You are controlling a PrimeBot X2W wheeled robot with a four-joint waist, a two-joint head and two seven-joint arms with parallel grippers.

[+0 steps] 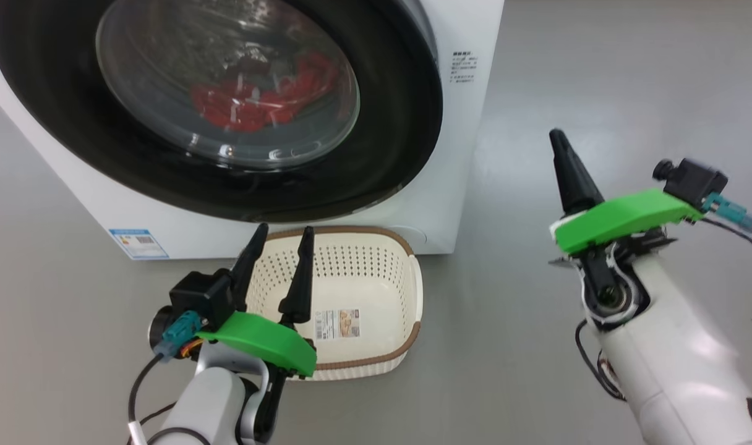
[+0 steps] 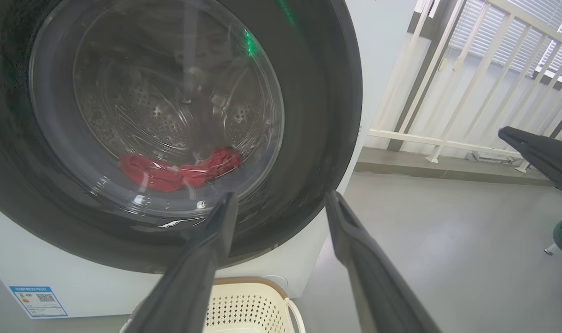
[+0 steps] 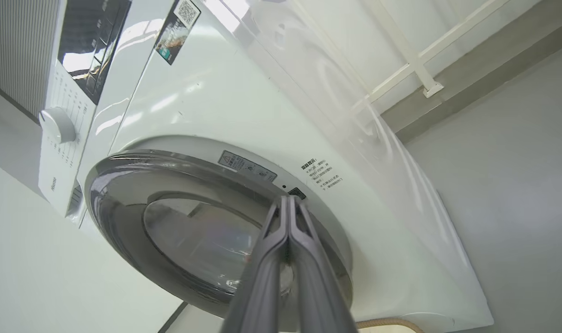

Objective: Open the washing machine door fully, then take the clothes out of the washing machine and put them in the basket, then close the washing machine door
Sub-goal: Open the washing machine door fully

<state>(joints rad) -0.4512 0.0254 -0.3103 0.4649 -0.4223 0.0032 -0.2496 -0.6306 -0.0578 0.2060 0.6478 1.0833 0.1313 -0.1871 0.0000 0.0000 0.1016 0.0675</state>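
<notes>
- Washing machine door (image 1: 394,117), large and round with a wide glossy black rim and a bulging clear glass window, sat slightly ajar on the front of a big white front-loading washing machine (image 1: 459,185), which stood on a smooth, pale grey floor (image 1: 598,74).
- White railing (image 2: 447,69) with slanted bars ran along the wall beyond the machine.
- Small cream plastic basket (image 1: 363,278), with perforated sides and a brown woven-look rim, rested on the floor just in front of the machine, below the washing machine door.
- Left gripper (image 1: 284,230) hovered over the basket's near left side, its two long dark fingers spread apart and holding nothing, pointing toward the door.
- Right gripper (image 1: 558,139) hung over the floor, well to the right of the machine, its fingers pressed together on nothing; in the right wrist view the tips aimed at the door's rim.
- Bright red clothes (image 1: 258,102) with white trim lay heaped at the bottom of the perforated steel drum, seen through the glass.
- Green plastic mounts (image 1: 264,340) capped both glossy pale forearms.
</notes>
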